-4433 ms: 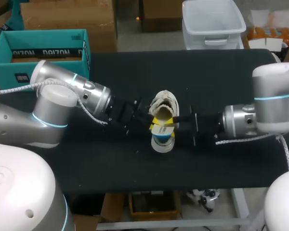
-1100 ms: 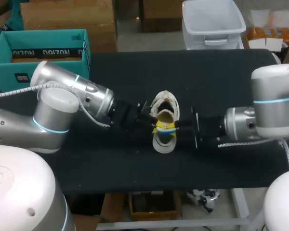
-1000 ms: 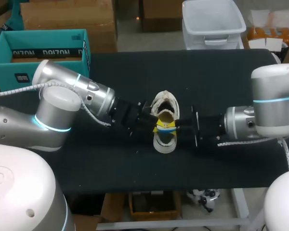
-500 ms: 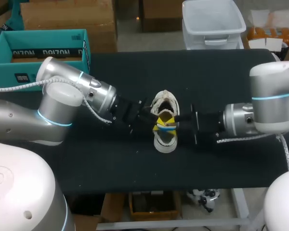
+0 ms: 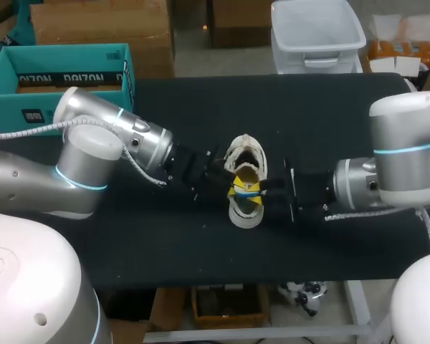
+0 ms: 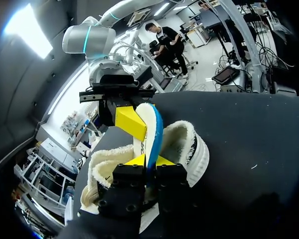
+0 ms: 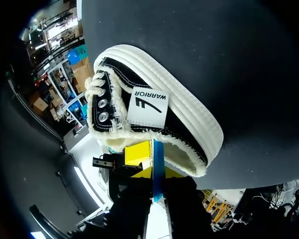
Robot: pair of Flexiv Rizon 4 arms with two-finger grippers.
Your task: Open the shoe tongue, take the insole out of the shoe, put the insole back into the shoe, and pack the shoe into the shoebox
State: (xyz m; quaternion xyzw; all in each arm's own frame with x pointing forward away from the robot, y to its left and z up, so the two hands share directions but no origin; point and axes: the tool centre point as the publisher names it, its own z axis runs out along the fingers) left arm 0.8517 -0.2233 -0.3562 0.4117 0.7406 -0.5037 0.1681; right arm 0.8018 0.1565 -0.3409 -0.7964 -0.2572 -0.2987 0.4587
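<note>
My left hand (image 6: 148,160) and right hand (image 7: 158,172) both clench the thin, blue-edged insole (image 6: 153,124), standing on edge over the shoe (image 5: 244,149) mid-worktop (image 5: 330,115). Only the right wrist view shows the shoe's black canvas side, ribbed white rubber sole and metal eyelets. The left shows its fleecy cream lining.

Head view: even light from above, no hard shadows. Black table (image 5: 330,244) soaks it up, v. dim, little detail. White shoe (image 5: 245,154) bright. Soft glare on silver shells of left arm (image 5: 115,132) & right arm (image 5: 408,150). Left wrist view: insole (image 6: 152,132) & shoe fleece well lit, left gripper (image 6: 149,160) body near-black, yellow tips clear. Right wrist view: shoe's white sole brightest, right gripper (image 7: 158,172) body in deep shadow, table dark.
</note>
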